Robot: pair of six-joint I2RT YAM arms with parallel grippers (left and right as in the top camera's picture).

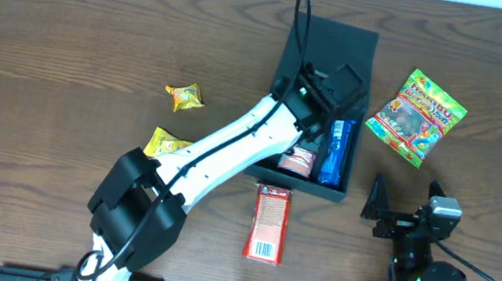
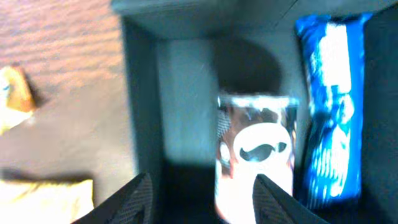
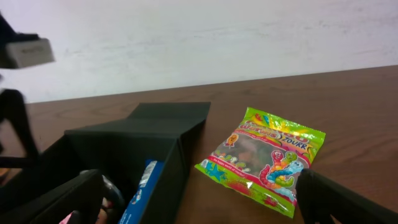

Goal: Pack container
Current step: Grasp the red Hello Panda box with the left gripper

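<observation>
The dark teal container [image 1: 341, 41] stands open at the table's middle, its flap lid lying back. Inside it a blue packet [image 1: 335, 152] lies along the right wall, with a small red-and-white can [image 1: 297, 160] beside it. My left gripper [image 1: 325, 90] hangs over the box interior. In the left wrist view this gripper [image 2: 202, 200] is open, with the mustache-logo can [image 2: 255, 155] just ahead of its right finger, the blue packet [image 2: 329, 106] further right, and nothing held. My right gripper [image 3: 205, 208] stands open near the table's front right, facing the green gummy bag.
A green gummy bag [image 1: 417, 117] lies right of the box and shows in the right wrist view as the gummy bag [image 3: 267, 158]. A red packet [image 1: 268, 224] lies in front of the box. Two yellow packets [image 1: 183, 97] [image 1: 167, 143] lie to its left.
</observation>
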